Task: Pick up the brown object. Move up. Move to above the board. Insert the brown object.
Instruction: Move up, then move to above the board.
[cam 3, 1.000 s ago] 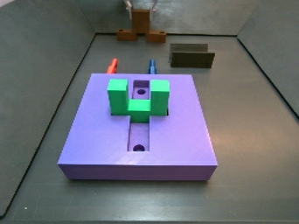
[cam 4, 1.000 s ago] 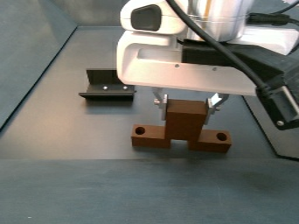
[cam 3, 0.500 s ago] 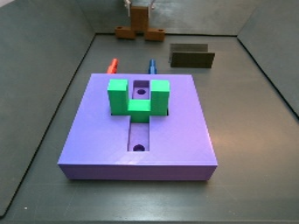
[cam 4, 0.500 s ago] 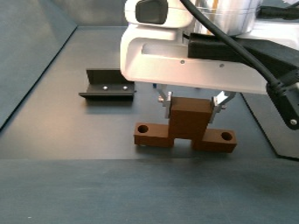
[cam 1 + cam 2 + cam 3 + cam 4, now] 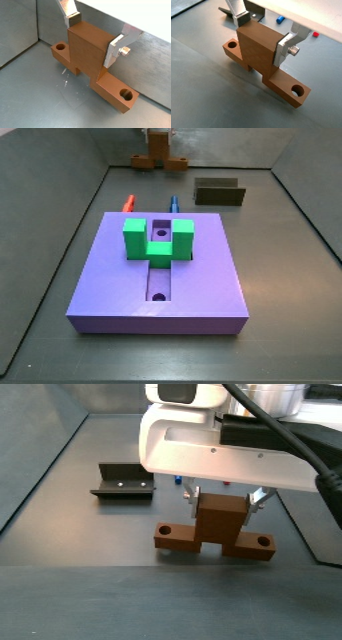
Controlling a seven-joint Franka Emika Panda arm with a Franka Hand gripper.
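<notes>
Here the gripper (image 5: 221, 496) hangs over the far end of the grey floor, and its two silver fingers (image 5: 115, 49) are squeezed shut on the brown object (image 5: 89, 58). The short bar of the brown object stands up between the fingers. One finger presses on each flat side of the bar, close to its top, as both wrist views show (image 5: 286, 47). The long crosspiece lies across the bottom, below the fingertips, and sticks out past them on both sides. It has a round hole near each end. In a side view the crosspiece (image 5: 214, 541) looks very close to the floor, but it is hard to tell if it touches or hangs just above it.

In a side view the brown object (image 5: 159, 152) is small and far away, by the back wall. The board (image 5: 160, 278) lies well apart from it, in the middle of the floor and nearer the front edge. It is a big flat purple slab with a groove down its middle. A green block (image 5: 155, 239) shaped like a U sits on top of it.

The dark fixture (image 5: 120, 482) stands on the floor, off to one side of the gripper and not touching it. Just past the board's far edge lie a small red piece (image 5: 128, 202) and a small blue piece (image 5: 174, 203).
</notes>
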